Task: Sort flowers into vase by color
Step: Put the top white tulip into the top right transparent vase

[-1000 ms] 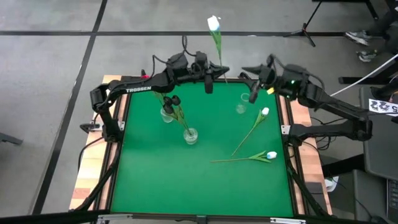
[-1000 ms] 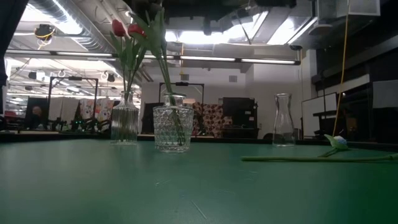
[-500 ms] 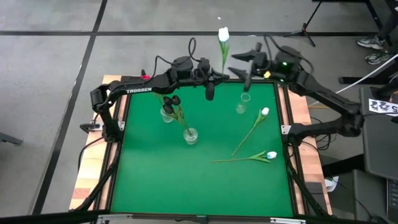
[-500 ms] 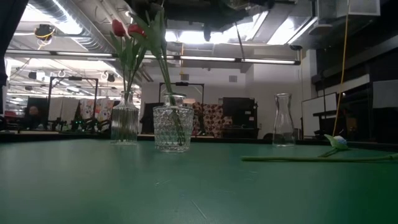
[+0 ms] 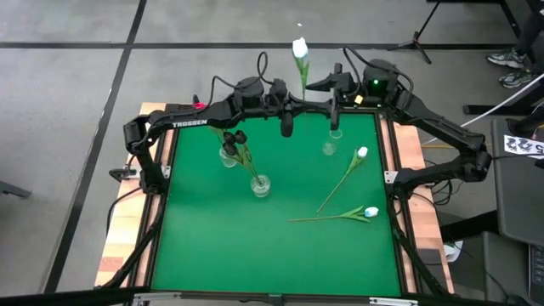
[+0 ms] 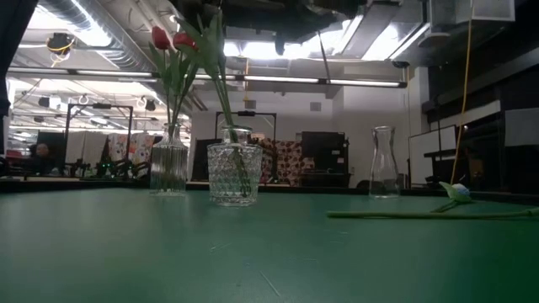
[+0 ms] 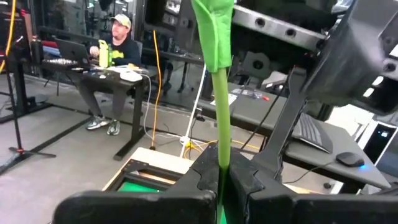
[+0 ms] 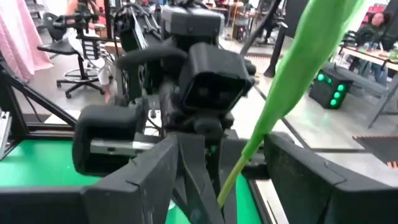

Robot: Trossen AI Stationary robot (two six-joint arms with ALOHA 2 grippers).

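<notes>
My left gripper (image 5: pixel 299 104) is at the table's far edge, shut on a white tulip (image 5: pixel 299 48) that stands up above it. My right gripper (image 5: pixel 318 95) is open right beside it. Its fingers (image 8: pixel 186 168) stand on either side of the tulip's green stem (image 8: pixel 273 118); I cannot tell whether they touch it. Two more white tulips (image 5: pixel 348 174) (image 5: pixel 338 216) lie flat on the green mat at the right. A ribbed vase (image 6: pixel 169 160) holds red tulips. A cut-glass tumbler (image 6: pixel 233 173) holds dark stems. A narrow carafe (image 6: pixel 384 163) stands empty. My left gripper pinches the tulip's stem low down (image 7: pixel 221 163) between its two fingers. The stem rises straight up out of the fingers, across them. The tulip is lifted clear of the table, nearly upright, its white head (image 5: pixel 299 48) at the top.
The three vases stand in the table's far half: the ribbed vase (image 5: pixel 228 156) at the left, the tumbler (image 5: pixel 260 185) in the middle, the carafe (image 5: pixel 330 146) at the right below my right gripper. A black rim frames the green mat (image 5: pixel 238 246). People sit at desks beyond the table (image 7: pixel 115 46).
My right gripper has risen from beside the carafe, gone toward the far edge and left, and turned toward the held tulip, so that its open fingers now stand around the stem. My left gripper has sunk slightly with the tulip, which now stands more upright.
</notes>
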